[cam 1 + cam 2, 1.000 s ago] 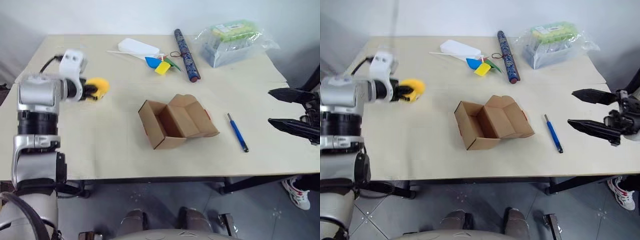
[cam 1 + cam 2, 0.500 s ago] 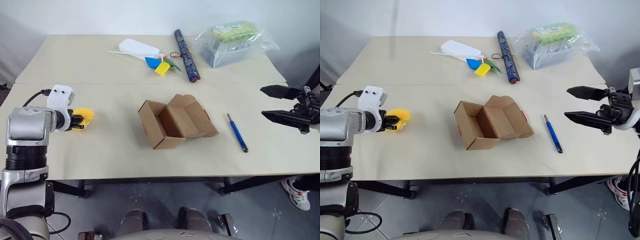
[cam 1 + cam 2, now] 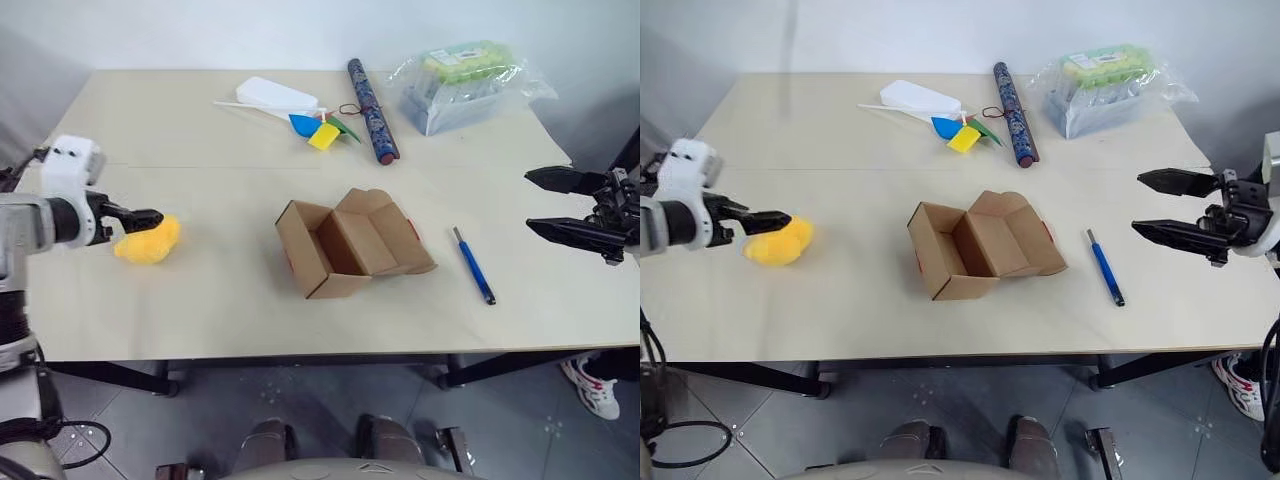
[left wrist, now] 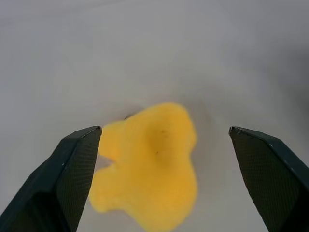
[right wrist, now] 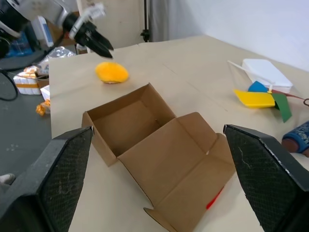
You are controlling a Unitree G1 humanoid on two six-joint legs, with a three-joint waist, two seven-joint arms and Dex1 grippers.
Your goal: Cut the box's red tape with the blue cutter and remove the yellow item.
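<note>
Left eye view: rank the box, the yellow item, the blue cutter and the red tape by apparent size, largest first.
1. box
2. yellow item
3. blue cutter, longer than the yellow item but far slimmer, so this pair is unsure
4. red tape, a sliver

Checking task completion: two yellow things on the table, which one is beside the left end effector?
The fluffy yellow lump, not the flat yellow paper square far back among coloured pieces.

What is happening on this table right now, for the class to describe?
The cardboard box lies open on the table, its red tape on one flap. The yellow fluffy item is out and rests on the table by the open left tool, which no longer grips it. The blue cutter lies beside the box, untouched. The right tool hovers open.
</note>
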